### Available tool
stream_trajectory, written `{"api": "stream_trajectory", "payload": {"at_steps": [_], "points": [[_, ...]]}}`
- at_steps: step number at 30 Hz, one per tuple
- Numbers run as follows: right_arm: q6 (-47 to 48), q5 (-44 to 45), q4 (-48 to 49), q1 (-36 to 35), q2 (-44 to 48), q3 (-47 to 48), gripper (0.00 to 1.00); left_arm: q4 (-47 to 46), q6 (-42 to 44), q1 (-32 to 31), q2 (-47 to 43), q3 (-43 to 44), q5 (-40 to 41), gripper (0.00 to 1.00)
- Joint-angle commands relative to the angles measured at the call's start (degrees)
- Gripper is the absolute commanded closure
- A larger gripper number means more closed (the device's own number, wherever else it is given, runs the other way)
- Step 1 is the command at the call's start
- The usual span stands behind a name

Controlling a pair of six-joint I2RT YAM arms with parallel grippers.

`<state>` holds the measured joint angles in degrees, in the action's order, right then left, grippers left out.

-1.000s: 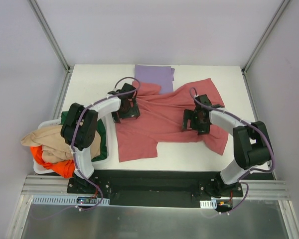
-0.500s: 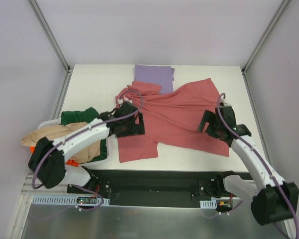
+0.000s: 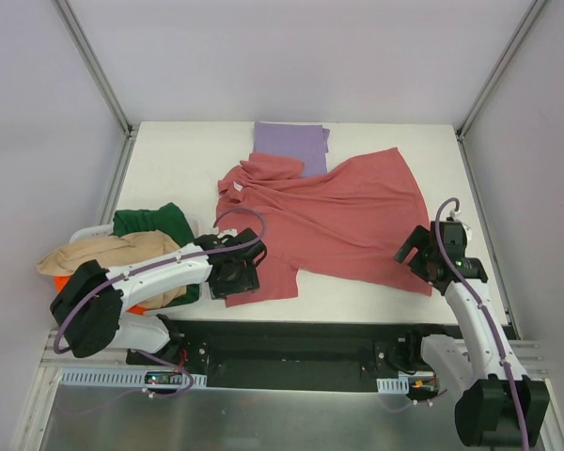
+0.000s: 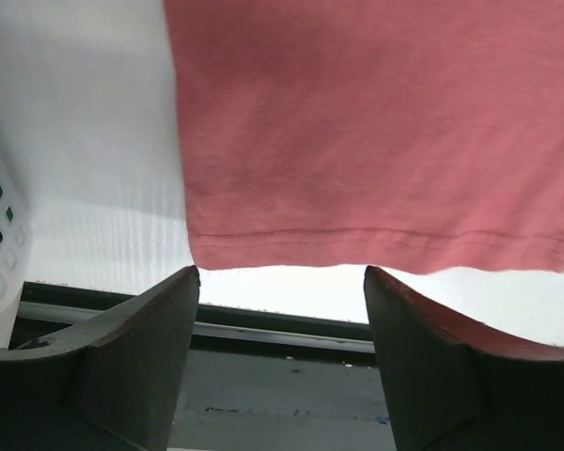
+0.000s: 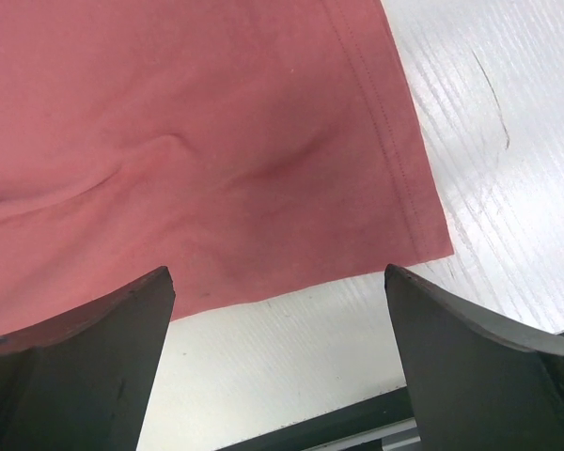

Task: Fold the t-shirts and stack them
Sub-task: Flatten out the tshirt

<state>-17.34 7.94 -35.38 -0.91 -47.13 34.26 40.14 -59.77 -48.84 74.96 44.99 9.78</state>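
Red shirt (image 3: 334, 211) is spread out loose and a bit rumpled across the middle of the desk (image 3: 188, 160), collar end toward the far left, where it touches the near edge of a folded purple shirt (image 3: 291, 146) sitting at the far edge. Both near corners lie flat on the desk, not lifted. Left fingers (image 4: 132, 357) are spread wide right at the near-left hem, nothing pinched between them, you can see the stitched edge and bare desk in the gap. Same deal on the other side: right fingers (image 5: 75, 366) are released and wide apart over the near-right corner, with the hem lying flat between them. Off at the left edge there's a white basket (image 3: 86, 232) with a pile (image 3: 103, 258) of green, tan and orange clothes heaped in it, just beside the left arm.
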Motion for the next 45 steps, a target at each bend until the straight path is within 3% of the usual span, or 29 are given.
{"api": "stream_trajectory", "payload": {"at_steps": [1,11,16,20,22,32,39,45], "points": [[0.99,0.05,-0.66,0.64,-2.61,0.28,0.04,4.16,-5.88,-0.56,2.2,-1.31,3.4,0.35],[1.61,0.23,-0.31,2.66,-4.28,0.28,0.04,3.89,-8.34,-0.56,8.97,-1.57,5.07,0.41],[2.05,0.23,-0.13,3.28,-4.19,0.19,0.04,3.11,-8.96,-0.56,11.17,-0.96,7.44,0.51],[2.14,-0.03,-0.74,4.07,-3.67,-0.25,0.04,1.79,-8.61,-0.56,12.66,-0.78,6.31,0.74],[2.23,-0.3,-0.84,4.86,-2.97,-0.42,0.04,1.17,-8.61,-0.64,12.93,-1.13,5.87,1.0],[3.28,-3.28,-5.67,13.64,-4.1,-0.42,0.01,-1.73,2.36,-0.64,4.59,-1.92,9.55,1.0],[-0.23,-5.31,-1.98,14.62,-6.74,-5.25,0.25,-4.98,6.42,-0.64,2.04,-2.54,7.36,1.0],[-1.73,-4.25,-0.05,14.62,-7.0,-7.98,0.36,-5.95,6.77,-0.64,1.68,-2.54,6.48,1.0]]}}
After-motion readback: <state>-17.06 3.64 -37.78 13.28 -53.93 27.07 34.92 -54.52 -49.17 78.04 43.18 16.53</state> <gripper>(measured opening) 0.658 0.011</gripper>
